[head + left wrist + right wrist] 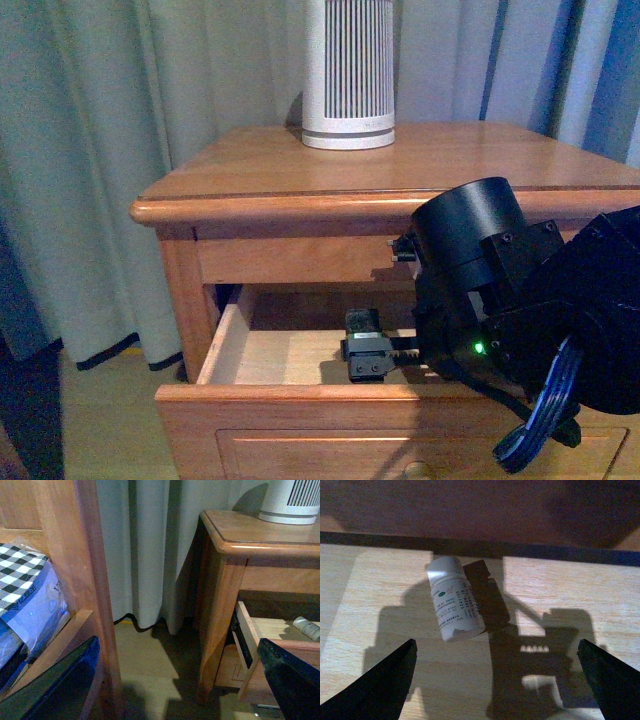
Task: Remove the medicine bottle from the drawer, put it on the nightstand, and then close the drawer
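Note:
The nightstand (pixel 400 160) stands ahead with its drawer (pixel 300 393) pulled open. My right gripper (pixel 365 355) reaches inside it, open and empty. In the right wrist view the medicine bottle (pixel 452 600) lies on its side on the drawer's pale floor (pixel 380 580). It is just beyond the open right gripper (pixel 496 650) and nearer one finger. The bottle is hidden by the arm in the front view. It shows in the drawer in the left wrist view (pixel 307 627). My left gripper (pixel 177 645) is open and empty, low beside the nightstand (pixel 240 530).
A large white slatted device (pixel 348 75) stands at the back of the nightstand top. Grey curtains (pixel 90 150) hang behind. Beside the left gripper stands a wooden post (pixel 95 580), with a checked blue bag (pixel 30 595) behind it.

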### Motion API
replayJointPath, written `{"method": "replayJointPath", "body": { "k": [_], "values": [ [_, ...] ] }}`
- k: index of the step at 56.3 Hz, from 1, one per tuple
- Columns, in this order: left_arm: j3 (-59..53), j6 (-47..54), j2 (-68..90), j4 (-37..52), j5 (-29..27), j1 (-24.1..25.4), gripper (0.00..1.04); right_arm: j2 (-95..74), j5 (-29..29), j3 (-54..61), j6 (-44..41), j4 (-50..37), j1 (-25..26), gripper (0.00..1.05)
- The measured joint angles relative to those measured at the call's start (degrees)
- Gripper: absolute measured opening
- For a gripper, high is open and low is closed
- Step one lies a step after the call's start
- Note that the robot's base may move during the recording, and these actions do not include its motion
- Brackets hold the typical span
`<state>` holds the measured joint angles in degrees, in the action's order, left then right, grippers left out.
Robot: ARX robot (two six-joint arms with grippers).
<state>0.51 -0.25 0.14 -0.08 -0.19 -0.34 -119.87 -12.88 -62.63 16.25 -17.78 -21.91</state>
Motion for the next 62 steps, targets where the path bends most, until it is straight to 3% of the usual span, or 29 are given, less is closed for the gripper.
{"method": "replayJointPath", "body": {
  "k": [15, 24, 32, 43, 62],
  "values": [
    [0.0, 0.0, 0.0, 0.0, 0.0, 0.0, 0.98, 1.4, -4.6, 5.2, 1.9, -4.2, -1.9, 0.98],
    [0.0, 0.0, 0.0, 0.0, 0.0, 0.0, 0.98, 1.7, -8.0, 6.6, -3.0, -9.4, -2.5, 0.98],
    [0.0, 0.0, 0.0, 0.0, 0.0, 0.0, 0.98, 0.9, -7.1, 2.3, -6.2, -6.1, -2.4, 0.98],
    [0.0, 0.0, 0.0, 0.0, 0.0, 0.0, 0.98, -1.5, -4.4, -3.1, -4.0, -0.4, -2.4, 0.98],
    [0.0, 0.0, 0.0, 0.0, 0.0, 0.0, 0.98, -5.9, -7.6, -8.6, 0.4, 2.6, -3.4, 0.98]
  ]
}}
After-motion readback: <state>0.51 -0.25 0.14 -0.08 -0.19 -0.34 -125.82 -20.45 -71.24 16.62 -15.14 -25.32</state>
